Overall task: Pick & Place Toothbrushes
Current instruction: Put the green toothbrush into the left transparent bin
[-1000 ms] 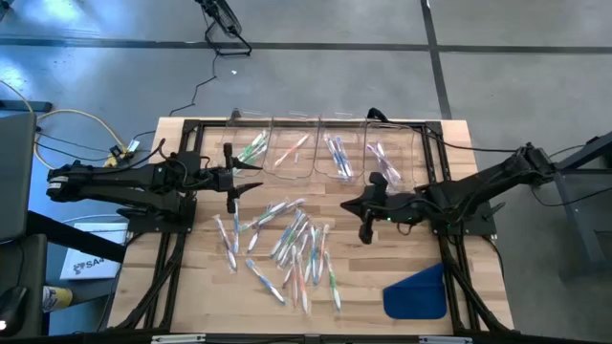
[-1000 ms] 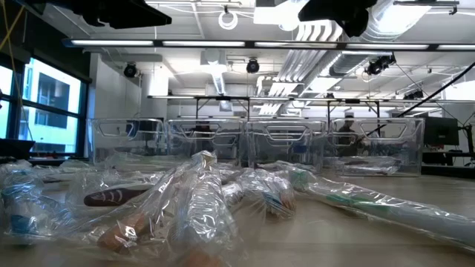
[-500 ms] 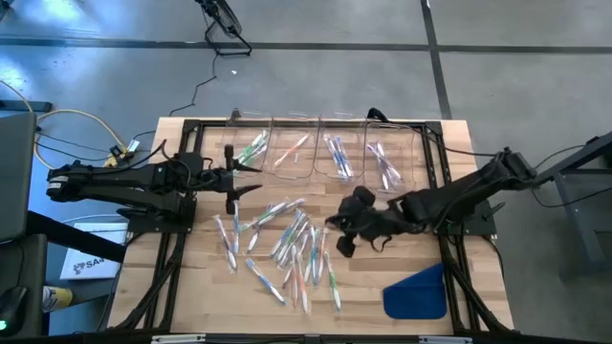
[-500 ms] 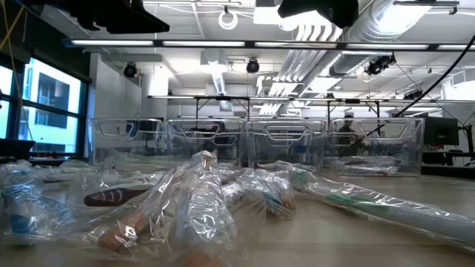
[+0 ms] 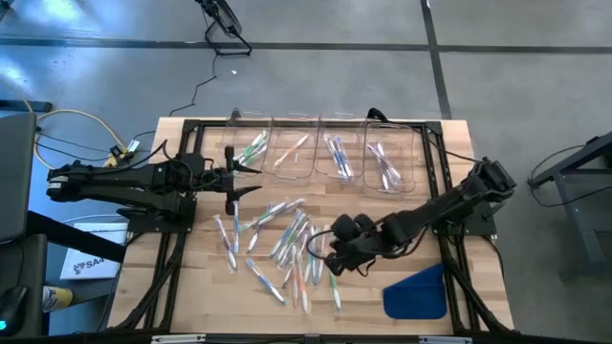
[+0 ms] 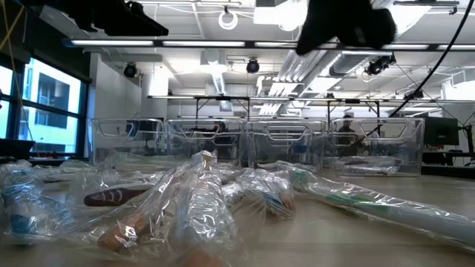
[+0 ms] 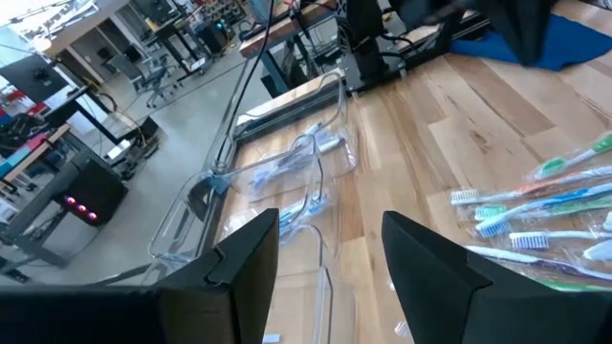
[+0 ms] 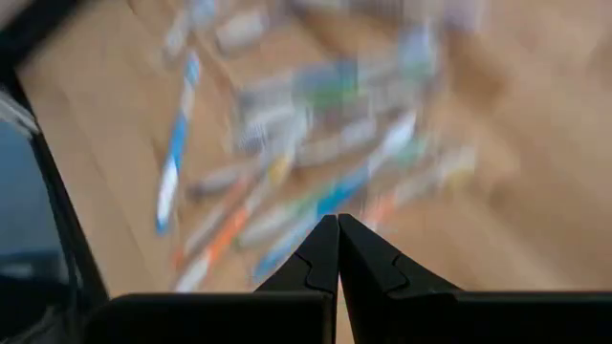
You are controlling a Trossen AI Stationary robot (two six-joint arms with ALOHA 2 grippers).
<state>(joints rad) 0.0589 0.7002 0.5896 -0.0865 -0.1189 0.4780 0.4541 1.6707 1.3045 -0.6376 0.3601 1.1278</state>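
Below right gripper [image 5: 323,250], scattered toothbrushes [image 5: 287,244], untouched

Wooden table [image 5: 201,287] bearing scattered toothbrushes [image 5: 287,244], clear bins [image 5: 330,153], blue cloth [image 5: 416,291].

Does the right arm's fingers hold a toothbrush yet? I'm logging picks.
No: the right gripper has its fingers pressed together with nothing between them, above the toothbrushes.

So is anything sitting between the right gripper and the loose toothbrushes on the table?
Nothing visible. The right gripper, fingers shut and empty, hangs over the right edge of the toothbrushes pile. The blue cloth lies off to the side, clear of the path.
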